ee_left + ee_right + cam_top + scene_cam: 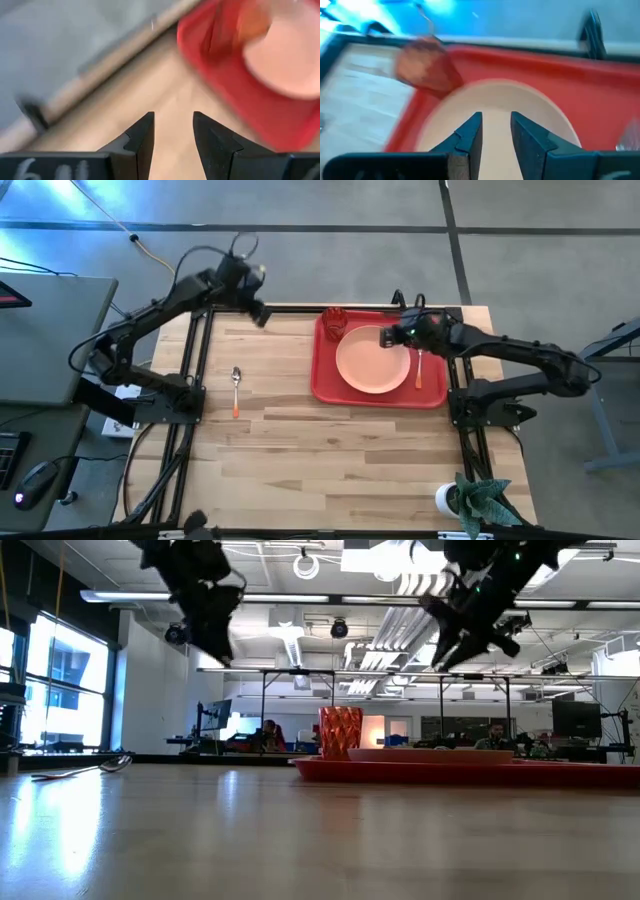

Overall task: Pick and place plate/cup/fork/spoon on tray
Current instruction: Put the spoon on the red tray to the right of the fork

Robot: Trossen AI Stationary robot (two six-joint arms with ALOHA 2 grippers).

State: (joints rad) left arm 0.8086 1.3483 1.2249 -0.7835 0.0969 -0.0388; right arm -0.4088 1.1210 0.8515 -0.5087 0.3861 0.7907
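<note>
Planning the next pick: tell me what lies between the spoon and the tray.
Nothing: in the high view, only bare wooden table separates the spoon from the tray.

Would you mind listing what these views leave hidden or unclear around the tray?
- Fork: high view shows only a thin orange sliver on the tray; prongs hidden under the right gripper.
- Plate: low view shows just its edge above the tray rim.
- Cup: smeared by blur in the left wrist view.
- Spoon: bowl indistinct in the low view.
</note>
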